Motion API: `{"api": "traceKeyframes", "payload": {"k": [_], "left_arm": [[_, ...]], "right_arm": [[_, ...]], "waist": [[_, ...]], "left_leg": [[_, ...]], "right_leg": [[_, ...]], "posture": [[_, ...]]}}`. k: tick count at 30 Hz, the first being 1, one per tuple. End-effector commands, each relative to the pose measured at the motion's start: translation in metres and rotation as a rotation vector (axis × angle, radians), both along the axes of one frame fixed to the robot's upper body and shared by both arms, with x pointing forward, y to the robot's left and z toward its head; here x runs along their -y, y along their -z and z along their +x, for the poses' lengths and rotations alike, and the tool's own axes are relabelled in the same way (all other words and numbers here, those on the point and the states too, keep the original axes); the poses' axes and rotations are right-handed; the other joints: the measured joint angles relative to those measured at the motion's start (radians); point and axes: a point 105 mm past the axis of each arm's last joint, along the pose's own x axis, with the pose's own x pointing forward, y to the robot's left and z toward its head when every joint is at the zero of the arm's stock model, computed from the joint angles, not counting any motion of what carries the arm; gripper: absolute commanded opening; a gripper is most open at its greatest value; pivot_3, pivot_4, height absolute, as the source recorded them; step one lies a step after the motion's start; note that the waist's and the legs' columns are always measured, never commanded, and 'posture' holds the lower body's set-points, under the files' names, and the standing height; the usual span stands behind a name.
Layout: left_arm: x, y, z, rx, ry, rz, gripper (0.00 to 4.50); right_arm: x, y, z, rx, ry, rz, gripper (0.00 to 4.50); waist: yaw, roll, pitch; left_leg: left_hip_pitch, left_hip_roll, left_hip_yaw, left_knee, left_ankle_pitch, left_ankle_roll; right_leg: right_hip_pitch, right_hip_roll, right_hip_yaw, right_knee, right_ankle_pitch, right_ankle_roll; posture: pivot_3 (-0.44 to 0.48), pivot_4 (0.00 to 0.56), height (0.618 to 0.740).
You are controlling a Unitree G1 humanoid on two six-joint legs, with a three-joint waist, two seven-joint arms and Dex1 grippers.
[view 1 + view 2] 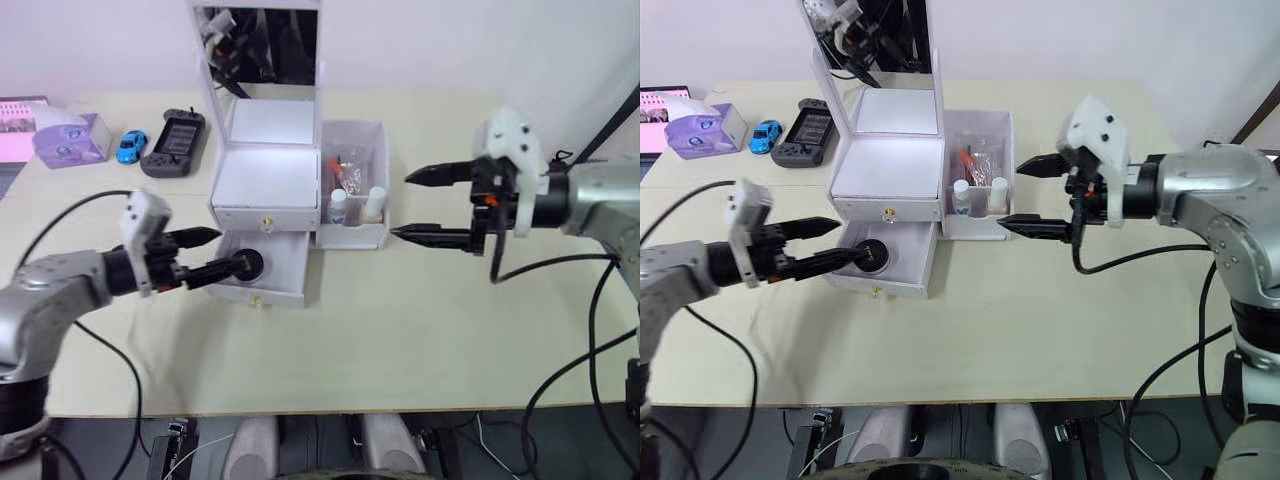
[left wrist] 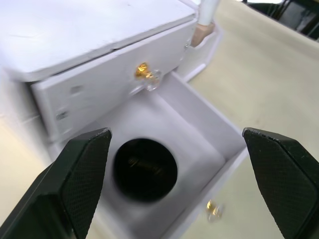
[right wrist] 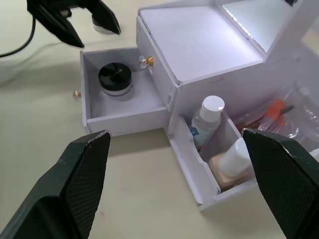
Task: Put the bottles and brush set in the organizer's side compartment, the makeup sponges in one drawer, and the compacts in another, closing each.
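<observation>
Hovering at the pulled-out lower drawer (image 1: 262,268) of the white plastic organizer (image 1: 266,180), the left claw (image 1: 232,250) stands apart above a round black compact (image 3: 115,75) inside. Both small bottles (image 3: 207,117) stand in the side compartment (image 1: 353,180); the right claw (image 1: 420,205) gapes empty.

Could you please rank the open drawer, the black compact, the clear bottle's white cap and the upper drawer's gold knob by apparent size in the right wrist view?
Largest to smallest:
1. open drawer
2. compact
3. white cap
4. gold knob
</observation>
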Motion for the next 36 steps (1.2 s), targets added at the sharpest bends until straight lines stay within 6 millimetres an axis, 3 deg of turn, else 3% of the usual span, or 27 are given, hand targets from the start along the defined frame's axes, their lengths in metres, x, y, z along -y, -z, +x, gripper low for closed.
{"api": "traceKeyframes", "payload": {"k": [1, 3, 7, 10, 16, 21, 27, 31, 32, 36], "left_arm": [[-0.08, -0.018, 0.013, 0.113, -0.273, 0.127, 4.42], [-0.106, -0.017, 0.014, 0.119, -0.349, 0.153, 4.42], [-0.177, -0.014, 0.005, 0.164, -0.574, 0.286, 4.42], [-0.199, -0.01, -0.006, 0.154, -0.636, 0.255, 4.42], [-0.229, 0.011, -0.032, 0.096, -0.714, 0.246, 4.42], [-0.238, 0.017, -0.04, 0.085, -0.749, 0.243, 4.42], [-0.23, 0.005, -0.034, 0.165, -0.717, 0.226, 4.42], [-0.209, -0.002, -0.029, 0.183, -0.655, 0.181, 4.42], [-0.201, 0.004, -0.027, 0.151, -0.644, 0.175, 4.42], [-0.176, 0.016, -0.026, 0.067, -0.641, 0.174, 4.42]], "right_arm": [[0.043, -0.001, 0.016, 0.067, 0.127, 0.032, 4.5], [0.057, 0.006, 0.02, 0.066, 0.151, 0.04, 4.5], [0.106, 0.026, 0.037, 0.115, 0.32, 0.091, 4.5], [0.117, 0.041, 0.034, 0.109, 0.343, 0.041, 4.5], [0.117, 0.055, 0.031, 0.083, 0.354, 0.039, 4.5], [0.126, 0.067, 0.031, 0.073, 0.387, 0.021, 4.5], [0.121, 0.058, 0.033, 0.09, 0.368, 0.065, 4.5], [0.081, 0.039, 0.032, 0.05, 0.226, 0.182, 4.5], [0.06, 0.035, 0.029, 0.025, 0.151, 0.2, 4.5], [0.012, 0.026, 0.017, -0.04, -0.025, 0.182, 4.5]], "waist": [[0.0, 0.0, 0.0], [-0.001, 0.0, 0.0], [-0.001, 0.001, 0.0], [-0.001, 0.001, 0.0], [-0.005, 0.001, 0.0], [0.001, 0.001, 0.0], [0.001, 0.001, 0.0], [-0.007, 0.001, 0.0], [-0.01, 0.001, 0.0], [-0.01, 0.002, 0.0]], "left_leg": [[0.001, 0.0, 0.0, 0.0, 0.0, 0.0], [0.001, 0.0, 0.0, 0.001, 0.0, 0.0], [0.001, 0.0, 0.002, 0.001, 0.0, 0.0], [0.0, 0.0, 0.002, -0.002, 0.0, 0.0], [0.0, 0.0, 0.003, -0.003, 0.0, 0.0], [0.001, 0.001, 0.003, 0.0, 0.0, 0.0], [0.001, 0.0, 0.003, 0.0, 0.0, -0.001], [0.001, 0.001, 0.003, -0.001, 0.0, -0.001], [0.001, 0.001, 0.003, -0.001, 0.0, -0.001], [0.002, 0.002, 0.003, -0.001, 0.0, -0.001]], "right_leg": [[0.0, 0.0, 0.0, 0.0, 0.0, -0.001], [0.0, 0.0, 0.0, 0.0, 0.001, -0.002], [0.0, -0.001, 0.0, 0.0, 0.001, -0.002], [-0.001, -0.001, 0.001, -0.001, 0.0, -0.001], [-0.002, -0.001, 0.001, 0.0, 0.0, 0.0], [0.0, -0.002, 0.0, 0.0, 0.001, -0.002], [0.0, -0.002, 0.0, 0.001, 0.002, -0.002], [-0.001, -0.002, 0.0, 0.001, 0.002, -0.002], [-0.001, -0.002, 0.001, 0.001, 0.002, -0.002], [0.0, -0.001, 0.001, 0.002, 0.002, -0.002]], "posture": [[0.0, 0.15, 0.74], [0.0, 0.15, 0.74], [0.0, 0.15, 0.74], [0.0, 0.15, 0.74], [0.0, 0.15, 0.74], [0.0, 0.15, 0.74], [0.0, 0.15, 0.74], [0.0, 0.15, 0.74], [0.0, 0.15, 0.74], [0.0, 0.15, 0.74]]}}
